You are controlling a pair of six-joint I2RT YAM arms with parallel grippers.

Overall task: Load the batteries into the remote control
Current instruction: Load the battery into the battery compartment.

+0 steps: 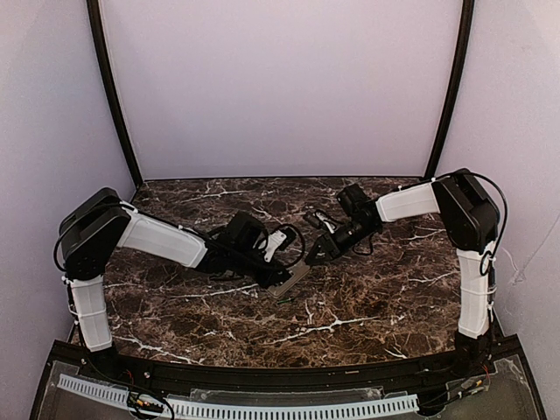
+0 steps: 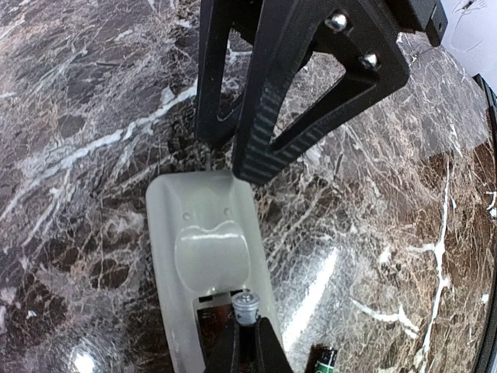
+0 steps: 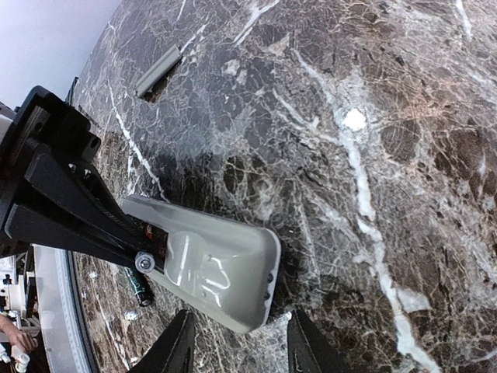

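Pincer on the left arm [image 2: 247, 326] is clamped shut on a battery [image 2: 246, 307], its silver tip at the head of the open bay [image 2: 206, 320] of the remote [image 2: 206, 233], which lies back-up on the marble table [image 2: 373, 233]; a second battery [image 2: 324, 359] lies just beside it; my right pincer [image 3: 241, 312] stands half open, fingers straddling the remote's closed end; I cannot see them clamp it; a grey strip [image 3: 159, 70] lies well apart.

White arm links [image 1: 162, 238], black joints [image 1: 92, 229]; ribbed black gripper fingers [image 2: 254, 116], silver screws [image 2: 336, 21].
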